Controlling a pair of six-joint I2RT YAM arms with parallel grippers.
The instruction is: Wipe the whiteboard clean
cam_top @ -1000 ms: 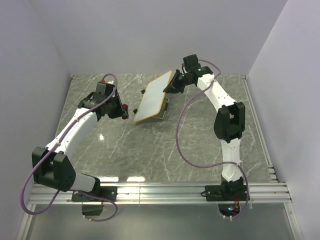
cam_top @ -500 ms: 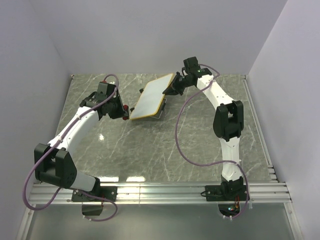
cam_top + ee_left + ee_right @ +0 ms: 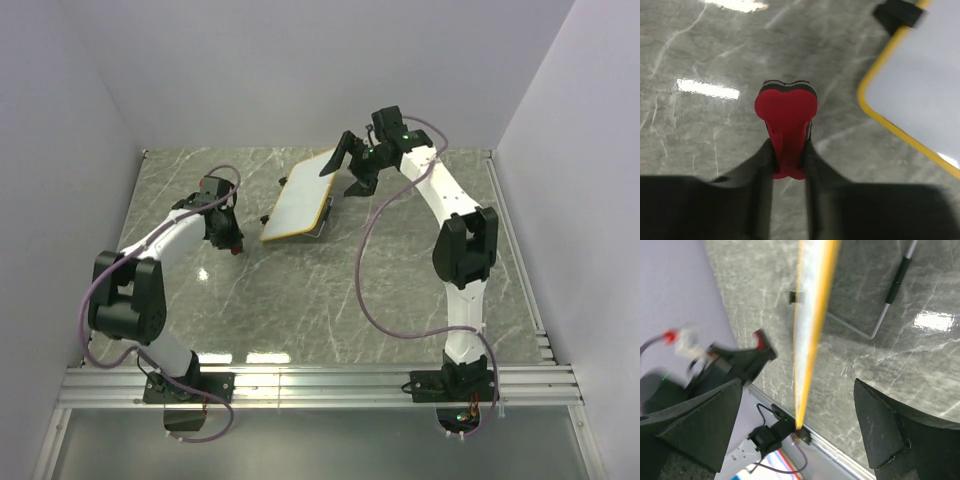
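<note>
Left gripper (image 3: pixel 789 152) pinches red eraser (image 3: pixel 786 110) near tilted whiteboard (image 3: pixel 297 198) — right gripper (image 3: pixel 350 167) spread wide, fingers either side of board's edge.

bright overhead glare, blurred whiteboard (image 3: pixel 810 315)

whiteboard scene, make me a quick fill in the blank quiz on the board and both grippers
1. The left gripper is shut on a ____ eraser.
2. The right gripper has its jaws wide ____, and its wrist view shows the edge of the whiteboard between them.
3. The whiteboard has a thin ____ frame.

Missing words: red; open; yellow
</note>
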